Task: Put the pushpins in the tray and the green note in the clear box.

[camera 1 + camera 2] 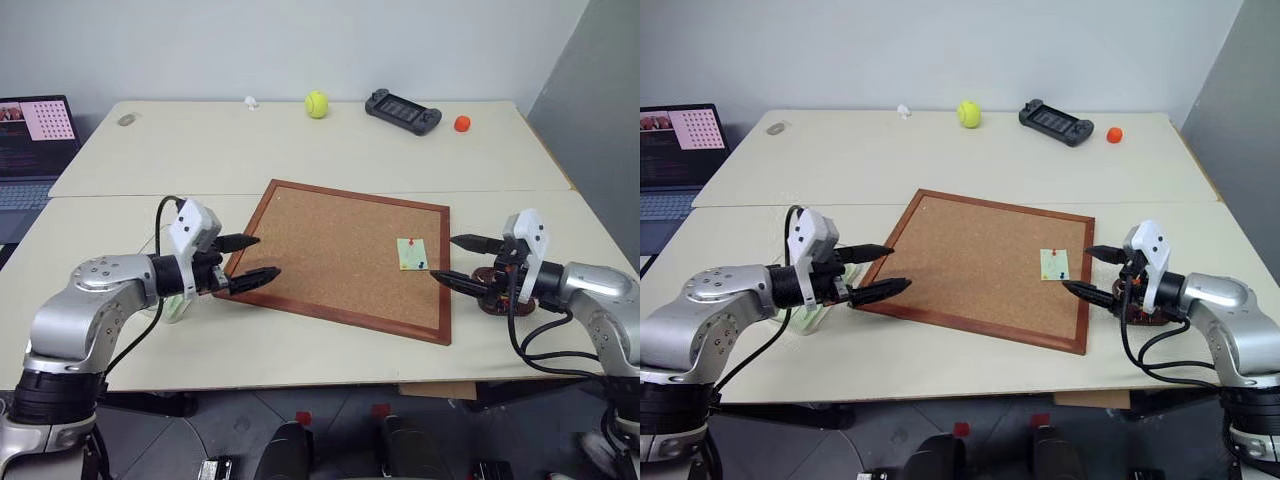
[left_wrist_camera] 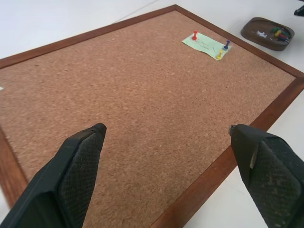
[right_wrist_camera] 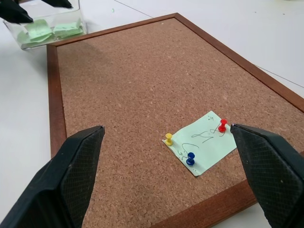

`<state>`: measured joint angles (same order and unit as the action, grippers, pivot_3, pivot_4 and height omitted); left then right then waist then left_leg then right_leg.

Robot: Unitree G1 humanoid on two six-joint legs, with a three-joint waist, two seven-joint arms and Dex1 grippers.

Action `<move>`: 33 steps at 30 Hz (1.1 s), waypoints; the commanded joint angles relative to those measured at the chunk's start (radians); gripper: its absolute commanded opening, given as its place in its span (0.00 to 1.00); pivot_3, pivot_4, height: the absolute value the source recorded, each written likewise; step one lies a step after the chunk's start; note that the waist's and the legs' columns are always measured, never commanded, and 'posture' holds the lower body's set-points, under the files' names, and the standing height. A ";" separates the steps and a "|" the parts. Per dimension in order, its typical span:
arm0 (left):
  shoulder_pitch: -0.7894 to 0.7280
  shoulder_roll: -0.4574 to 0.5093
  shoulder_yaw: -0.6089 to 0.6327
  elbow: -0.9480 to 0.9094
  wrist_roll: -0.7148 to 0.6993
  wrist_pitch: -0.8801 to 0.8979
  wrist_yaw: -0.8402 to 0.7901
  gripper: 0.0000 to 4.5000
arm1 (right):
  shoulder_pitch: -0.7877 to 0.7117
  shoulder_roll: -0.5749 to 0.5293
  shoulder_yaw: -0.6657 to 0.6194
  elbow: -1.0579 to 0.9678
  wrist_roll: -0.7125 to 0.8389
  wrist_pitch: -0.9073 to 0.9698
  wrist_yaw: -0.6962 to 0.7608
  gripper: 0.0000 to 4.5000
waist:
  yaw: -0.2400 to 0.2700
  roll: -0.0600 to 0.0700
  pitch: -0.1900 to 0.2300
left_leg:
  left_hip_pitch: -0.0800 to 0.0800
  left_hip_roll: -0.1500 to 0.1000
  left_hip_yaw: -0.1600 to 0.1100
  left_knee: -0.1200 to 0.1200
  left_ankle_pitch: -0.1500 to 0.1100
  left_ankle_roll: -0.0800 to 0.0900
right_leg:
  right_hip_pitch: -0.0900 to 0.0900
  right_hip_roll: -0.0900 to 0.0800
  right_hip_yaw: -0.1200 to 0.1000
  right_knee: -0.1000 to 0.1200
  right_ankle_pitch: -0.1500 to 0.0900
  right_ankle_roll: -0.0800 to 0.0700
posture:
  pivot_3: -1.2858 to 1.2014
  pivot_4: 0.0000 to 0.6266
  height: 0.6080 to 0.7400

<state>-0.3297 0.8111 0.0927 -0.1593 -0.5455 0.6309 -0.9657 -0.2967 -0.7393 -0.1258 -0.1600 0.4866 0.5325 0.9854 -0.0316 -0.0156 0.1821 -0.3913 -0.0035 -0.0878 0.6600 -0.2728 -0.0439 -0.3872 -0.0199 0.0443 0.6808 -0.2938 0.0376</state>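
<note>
The green note (image 3: 204, 142) lies on the cork board (image 1: 330, 250) near its right edge, held down by three pushpins: red (image 3: 222, 125), yellow (image 3: 168, 139) and blue (image 3: 190, 158). My right gripper (image 1: 443, 257) hovers open just right of the note, over the board's frame. Behind it the dark round tray (image 2: 262, 29) sits on the table with a few coloured pins inside. My left gripper (image 1: 262, 257) stands open at the board's left edge. The clear box (image 3: 47, 28), holding green paper slips, rests on the table under my left arm.
At the table's far edge lie a tennis ball (image 1: 317, 104), a dark game controller (image 1: 403, 111), an orange-red ball (image 1: 461, 123) and a small white object (image 1: 251, 101). A laptop (image 1: 35, 140) stands at the far left. A seam divides the two tabletops.
</note>
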 commanded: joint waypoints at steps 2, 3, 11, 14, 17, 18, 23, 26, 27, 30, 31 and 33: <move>-0.041 -0.014 -0.002 0.015 0.018 -0.038 -0.007 0.98 | -0.016 -0.006 -0.021 -0.006 0.002 -0.022 -0.008 1.00 | 0.000 0.000 0.000 | -0.001 0.000 0.000 0.000 0.000 0.000 | 0.000 0.000 0.000 0.000 0.000 0.000 | 0.52 0.24 1.00; -0.048 -0.021 -0.013 0.023 0.036 -0.051 0.004 0.98 | -0.018 -0.003 -0.020 0.002 0.000 -0.025 -0.012 1.00 | 0.000 0.000 0.000 | -0.001 0.000 0.000 0.001 0.000 0.000 | 0.000 0.000 0.000 0.000 0.000 0.000 | 0.52 0.24 1.00; -0.068 -0.038 -0.041 0.057 0.066 -0.103 -0.045 0.98 | -0.034 -0.018 -0.026 0.049 -0.004 -0.052 0.003 1.00 | 0.000 0.000 0.000 | -0.001 0.000 0.000 0.001 0.000 0.000 | 0.000 0.000 0.000 0.000 0.000 0.000 | 0.52 0.24 1.00; -0.070 -0.052 -0.055 0.074 0.081 -0.119 -0.050 0.98 | -0.028 -0.020 -0.030 0.068 -0.009 -0.073 0.012 1.00 | 0.000 0.000 0.000 | -0.001 0.000 0.000 0.001 0.000 0.000 | 0.000 0.000 0.000 0.000 0.000 0.000 | 0.52 0.24 1.00; -0.068 -0.052 -0.057 0.066 0.076 -0.112 -0.065 0.98 | -0.027 -0.014 -0.021 0.039 0.000 -0.059 -0.004 1.00 | 0.001 0.000 0.000 | -0.001 0.000 0.000 0.001 0.000 0.000 | 0.000 0.000 0.000 0.001 0.000 0.000 | 0.52 0.24 1.00; -0.068 -0.050 -0.054 0.061 0.073 -0.108 -0.068 0.98 | -0.025 -0.014 -0.017 0.030 -0.001 -0.060 -0.006 1.00 | 0.001 0.000 0.000 | -0.001 0.000 0.000 0.001 0.000 0.000 | 0.000 0.000 0.000 0.000 0.000 0.000 | 0.52 0.24 1.00; -0.086 -0.065 -0.052 0.093 0.083 -0.125 -0.064 0.98 | -0.022 -0.008 -0.018 0.031 -0.002 -0.066 -0.011 1.00 | 0.001 0.000 0.000 | -0.001 0.000 -0.001 0.001 0.000 0.000 | 0.000 0.000 -0.001 0.001 0.000 0.000 | 0.52 0.24 1.00; -0.093 -0.074 -0.051 0.091 0.070 -0.117 -0.076 0.98 | -0.023 -0.014 -0.014 0.042 -0.011 -0.079 -0.003 1.00 | 0.000 0.000 0.000 | -0.001 0.000 -0.001 0.001 0.000 0.000 | 0.000 0.000 0.000 0.001 0.000 0.000 | 0.52 0.24 1.00; -0.096 -0.077 -0.052 0.093 0.067 -0.118 -0.082 0.98 | -0.028 -0.012 -0.013 0.047 -0.012 -0.079 -0.005 1.00 | 0.000 0.000 0.000 | -0.001 0.000 -0.001 0.001 0.000 0.000 | 0.000 0.000 0.000 0.001 0.000 0.000 | 0.52 0.24 1.00; -0.106 -0.085 -0.059 0.100 0.065 -0.131 -0.102 0.90 | -0.036 -0.010 -0.011 0.054 -0.012 -0.080 -0.004 1.00 | 0.001 0.000 0.000 | -0.001 0.000 -0.001 0.001 0.000 0.000 | 0.000 0.000 -0.001 0.001 0.000 0.000 | 0.52 0.24 1.00; -0.114 -0.095 -0.061 0.108 0.066 -0.132 -0.099 0.88 | -0.037 -0.010 -0.009 0.058 -0.015 -0.085 -0.004 1.00 | 0.001 0.000 0.000 | -0.001 0.000 -0.001 0.001 0.000 0.000 | 0.000 0.000 -0.001 0.001 0.000 0.000 | 0.52 0.24 1.00; -0.138 -0.123 -0.081 0.141 0.093 -0.163 -0.097 0.81 | -0.045 -0.004 -0.001 0.067 -0.023 -0.091 -0.005 1.00 | 0.001 0.000 0.000 | -0.001 -0.001 -0.001 0.002 0.000 0.000 | 0.000 0.000 -0.001 0.001 0.000 0.000 | 0.52 0.24 1.00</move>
<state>-0.4310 0.7084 0.0259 -0.0347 -0.4658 0.5125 -1.0604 -0.3177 -0.7413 -0.1242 -0.0886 0.4713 0.4691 0.9777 -0.0308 -0.0157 0.1822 -0.3921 -0.0042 -0.0885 0.6617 -0.2726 -0.0438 -0.3873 -0.0198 0.0437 0.6816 -0.2936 0.0377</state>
